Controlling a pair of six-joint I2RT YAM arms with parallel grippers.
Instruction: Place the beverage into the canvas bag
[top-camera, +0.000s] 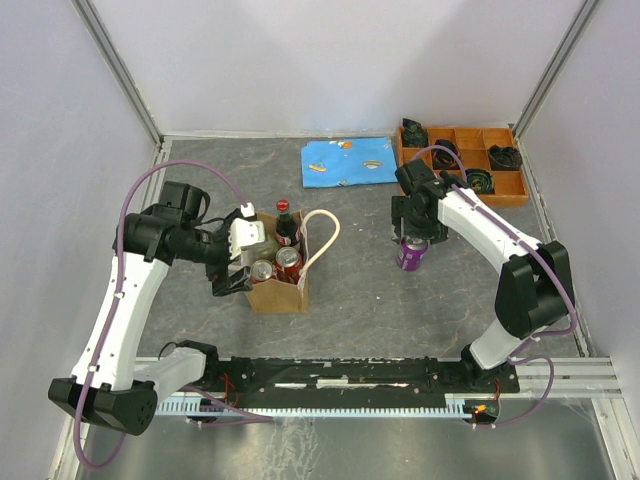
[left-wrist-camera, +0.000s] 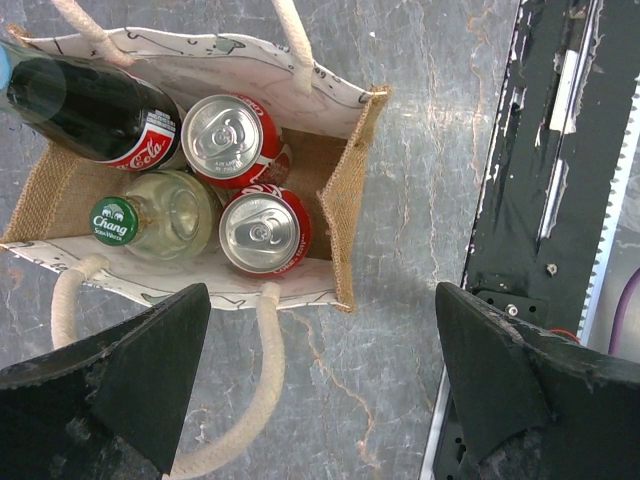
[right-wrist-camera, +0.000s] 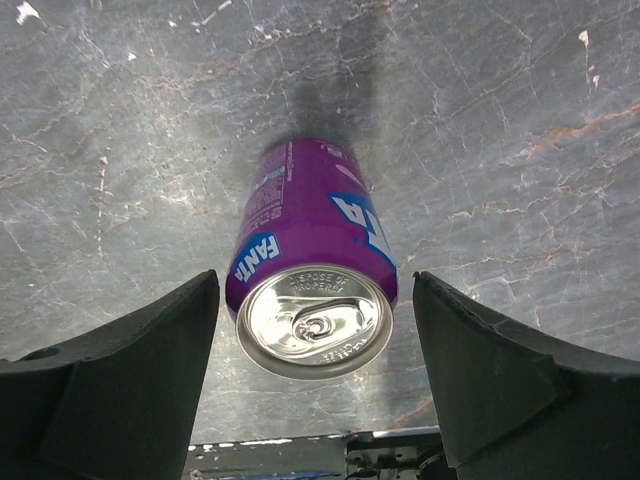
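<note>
Canvas bag (top-camera: 283, 293) at left holds 4 drinks (left-wrist-camera: 262, 232), purple can (right-wrist-camera: 312, 262) stands well right, ungrasped btwn right gripper's (right-wrist-camera: 312, 300) open jaws; left gripper (left-wrist-camera: 322, 295) wide open, empty, by bag.

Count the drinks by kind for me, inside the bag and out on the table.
Red cans: 2, in the canvas bag
Bottles: 2, in the bag, a Coca-Cola bottle and a Chang bottle
Purple Fanta can: 1, upright on the table
Total: 5
</note>
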